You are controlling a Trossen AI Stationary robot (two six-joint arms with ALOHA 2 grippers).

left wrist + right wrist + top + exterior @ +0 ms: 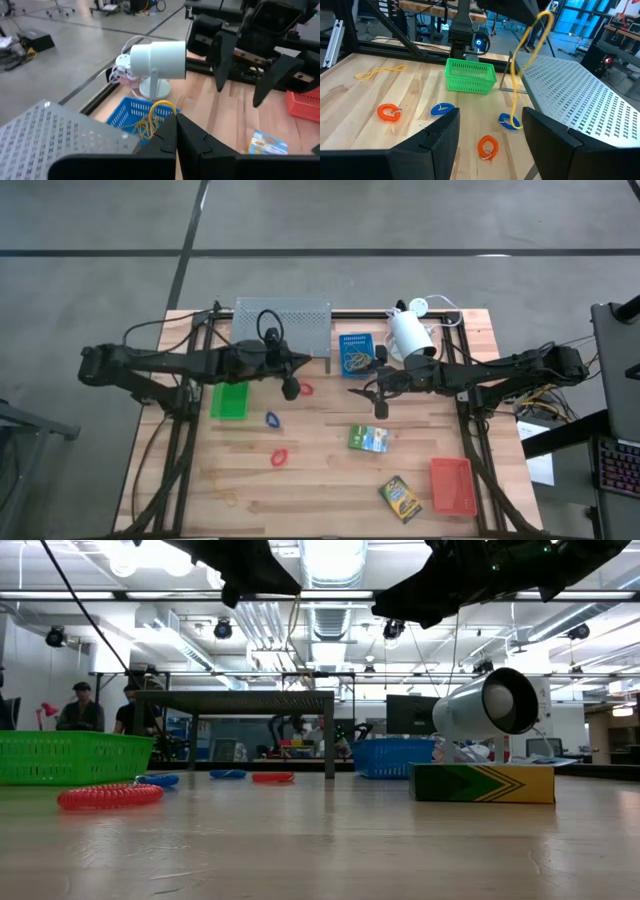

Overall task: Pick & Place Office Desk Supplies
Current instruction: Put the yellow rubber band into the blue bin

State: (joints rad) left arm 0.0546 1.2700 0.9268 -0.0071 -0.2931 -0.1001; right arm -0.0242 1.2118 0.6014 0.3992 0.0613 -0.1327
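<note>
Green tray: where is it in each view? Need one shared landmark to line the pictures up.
High view: green tray left of centre, just in front of the grey perforated shelf.
Low view: tray at far left; shelf behind, to its right.
Left wrist view: tray not in it; only the shelf shows.
Right wrist view: tray upper middle, shelf beside it.
Shared landmark: the shelf.

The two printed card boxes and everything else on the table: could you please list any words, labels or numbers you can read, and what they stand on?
None can be read.
Green and yellow card box: printed, too small to read.
Green and blue card box: printed, too blurred to read.
Box face in the low view: green and yellow chevrons only, no letters visible.
Blue tray: white marks, unreadable.
</note>
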